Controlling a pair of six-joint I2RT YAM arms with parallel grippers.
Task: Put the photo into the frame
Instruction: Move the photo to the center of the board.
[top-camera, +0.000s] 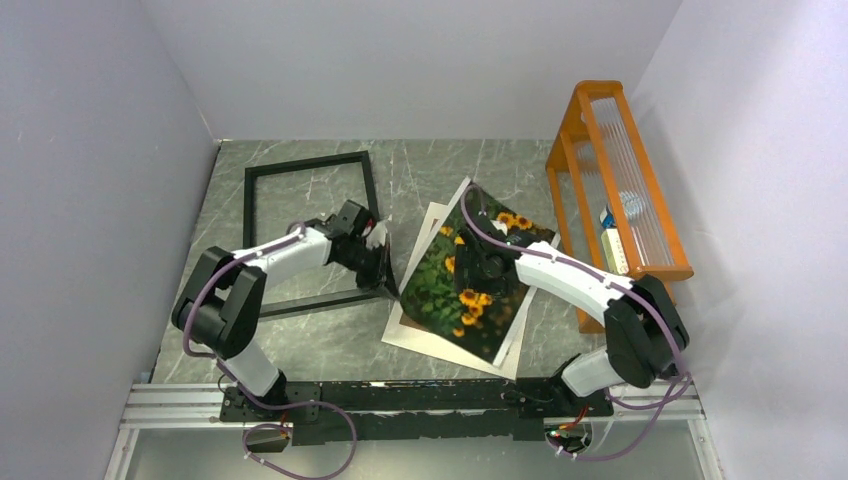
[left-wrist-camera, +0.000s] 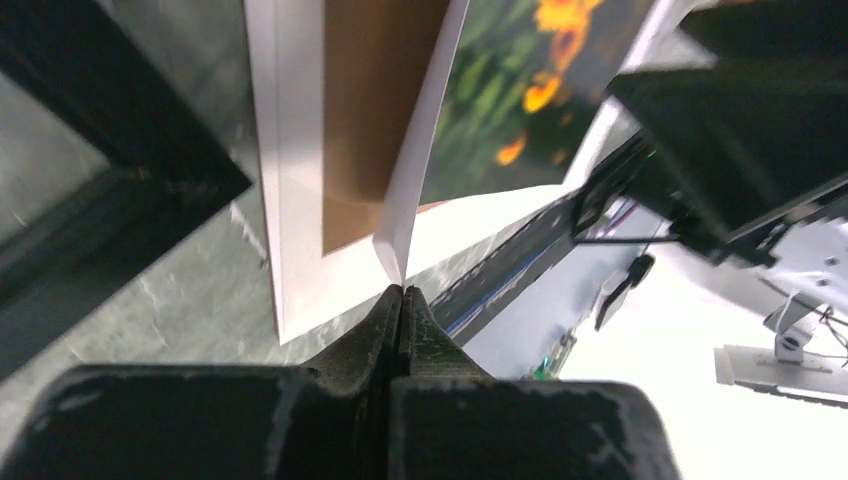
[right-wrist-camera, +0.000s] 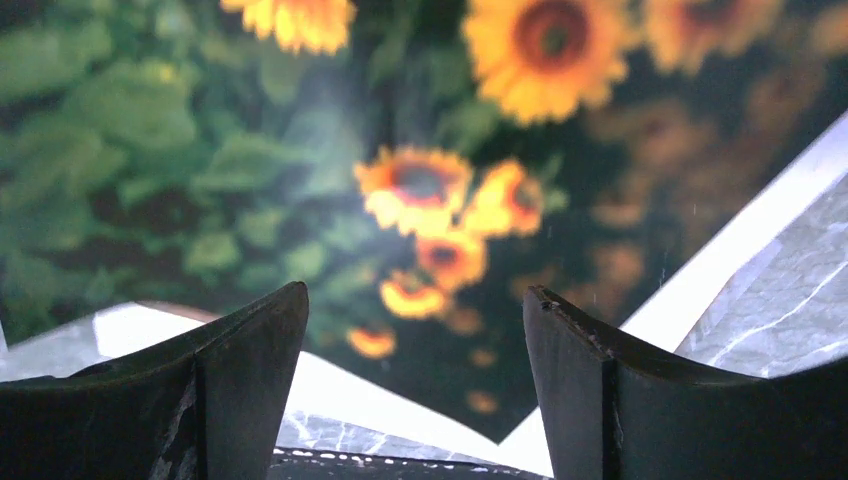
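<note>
The photo (top-camera: 450, 290), sunflowers on dark green, lies mid-table on a white mat sheet (top-camera: 415, 335), its left edge raised. My left gripper (top-camera: 386, 268) is shut on that edge; in the left wrist view the closed tips (left-wrist-camera: 402, 292) pinch the white-backed corner of the photo (left-wrist-camera: 510, 90), with a brown backing board (left-wrist-camera: 365, 120) beneath. The black frame (top-camera: 305, 162) lies flat at the back left, and its bar (left-wrist-camera: 110, 150) runs beside the left gripper. My right gripper (top-camera: 478, 268) hovers open over the photo (right-wrist-camera: 420, 190), its fingers (right-wrist-camera: 250, 370) apart with nothing between them.
An orange wooden rack (top-camera: 615, 180) stands along the right wall behind the right arm. Grey walls close in the table on three sides. The arms' mounting rail (top-camera: 420, 400) runs along the near edge.
</note>
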